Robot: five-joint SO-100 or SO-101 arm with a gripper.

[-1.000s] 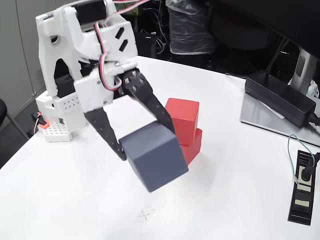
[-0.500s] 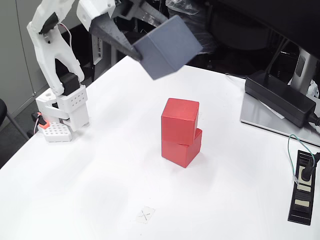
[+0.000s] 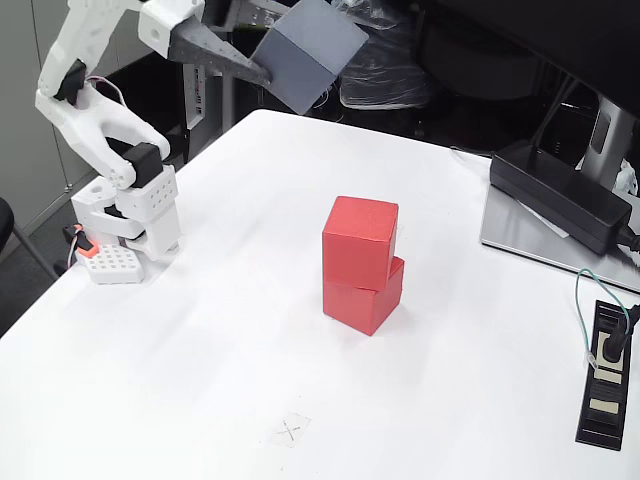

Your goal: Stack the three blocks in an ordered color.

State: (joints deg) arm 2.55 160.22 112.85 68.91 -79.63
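Gripper (image 3: pixel 272 40) apparently clamping grey block (image 3: pixel 307 55)

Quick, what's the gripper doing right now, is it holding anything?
Gripper: closed on the grey block, held high above the table, up and left of the red stack.

A small pencilled X mark (image 3: pixel 291 431) on a clear patch on the white desk (image 3: pixel 200 340), far below the raised claw (image 3: pixel 262 62) in the fixed view, is the only sign; no words or numbers are legible.
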